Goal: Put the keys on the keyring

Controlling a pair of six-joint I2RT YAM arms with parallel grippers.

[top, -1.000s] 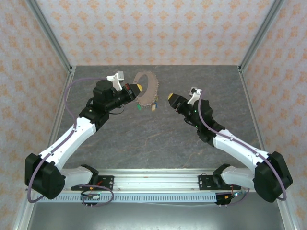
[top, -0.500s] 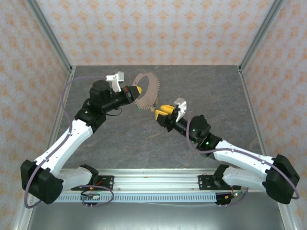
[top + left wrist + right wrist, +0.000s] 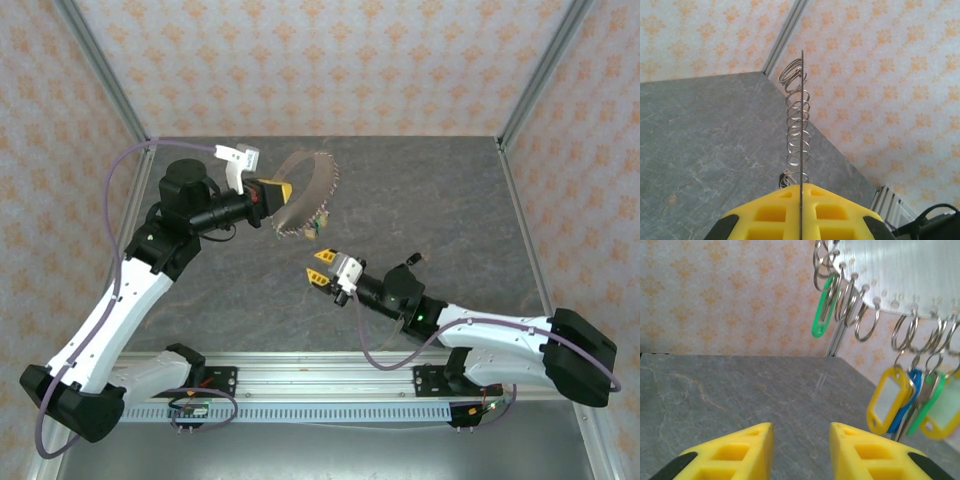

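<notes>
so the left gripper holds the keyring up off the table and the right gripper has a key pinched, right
Not quite: the right gripper is empty, its jaws apart with just bare table seen between them, as the right wrist view shows. The left gripper does hold the keyring up off the table.

A grey marbled tabletop [image 3: 250, 300] lay under even, soft light. Cream wallpaper panels [image 3: 330, 60] with an orange floral motif closed its far edge and both sides, meeting at aluminium posts [image 3: 105, 70]. A ribbed aluminium rail [image 3: 330, 362] ran along its near edge.
</notes>
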